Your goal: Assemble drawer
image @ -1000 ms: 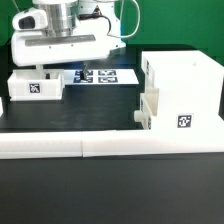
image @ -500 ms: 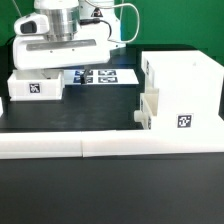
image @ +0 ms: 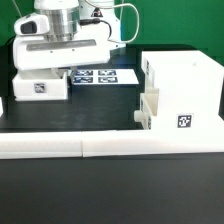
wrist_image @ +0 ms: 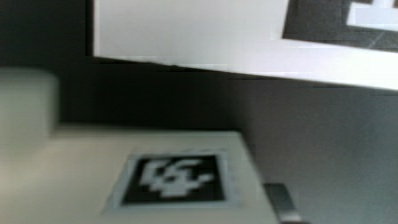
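Observation:
The drawer case (image: 180, 95) is a tall white box with a square tag, standing at the exterior view's right. A small white tagged tray (image: 41, 87) lies at the exterior view's left, next to the marker board (image: 102, 75). My gripper (image: 45, 76) hangs straight over this tray, with its fingers down at the tray's top, one partly hidden by the tray. In the wrist view the tray's tagged face (wrist_image: 178, 178) fills the near field. One dark finger (wrist_image: 279, 200) sits against the tray's side, and the gripper looks shut on the tray.
A long low white border rail (image: 110, 148) runs along the front of the black table. The marker board also shows in the wrist view (wrist_image: 214, 35). Cables hang behind the arm at the back.
The hand has come down a little onto the tray. The tray has shifted slightly toward the exterior view's right, under the hand.

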{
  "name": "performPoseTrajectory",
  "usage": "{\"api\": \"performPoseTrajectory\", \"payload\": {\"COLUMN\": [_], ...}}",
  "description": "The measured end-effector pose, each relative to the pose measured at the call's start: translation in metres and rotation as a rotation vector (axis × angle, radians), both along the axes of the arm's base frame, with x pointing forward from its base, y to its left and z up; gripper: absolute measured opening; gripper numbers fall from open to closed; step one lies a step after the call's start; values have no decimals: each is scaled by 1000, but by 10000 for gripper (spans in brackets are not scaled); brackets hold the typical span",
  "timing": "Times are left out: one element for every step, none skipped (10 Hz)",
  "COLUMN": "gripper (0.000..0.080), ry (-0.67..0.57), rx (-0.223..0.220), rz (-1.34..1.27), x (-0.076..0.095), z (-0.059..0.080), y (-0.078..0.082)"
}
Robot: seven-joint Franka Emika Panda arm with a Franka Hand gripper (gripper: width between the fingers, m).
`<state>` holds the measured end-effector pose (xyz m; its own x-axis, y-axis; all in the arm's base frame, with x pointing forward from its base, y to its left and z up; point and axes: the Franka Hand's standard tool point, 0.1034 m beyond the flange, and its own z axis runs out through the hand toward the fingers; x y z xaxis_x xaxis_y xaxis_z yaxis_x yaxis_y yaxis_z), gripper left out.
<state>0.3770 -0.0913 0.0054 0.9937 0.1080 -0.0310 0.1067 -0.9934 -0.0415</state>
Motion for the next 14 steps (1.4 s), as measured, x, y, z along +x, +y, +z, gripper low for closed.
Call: {"api": "performPoseTrajectory", "payload": {"gripper": [42,42,42,42,42,42,42,42,42,42,42,42,42,42], "ry": [-1,-1,-2,-2,0,5,0,1,11,19,18,12,4,4], "rx": [0,0,0,0,0,5,7,8,12,15,18,22,24,24], "rz": [0,0,0,0,0,12,32,38,51,75,91,109,130,139], "x": [1,1,1,1,2,7,12,16,24,34,46,59,66,66], "z": [0,0,0,0,1,6,10,14,24,35,46,53,56,55], "y": [0,0,0,0,1,8,16,24,38,48,55,61,64,65]}}
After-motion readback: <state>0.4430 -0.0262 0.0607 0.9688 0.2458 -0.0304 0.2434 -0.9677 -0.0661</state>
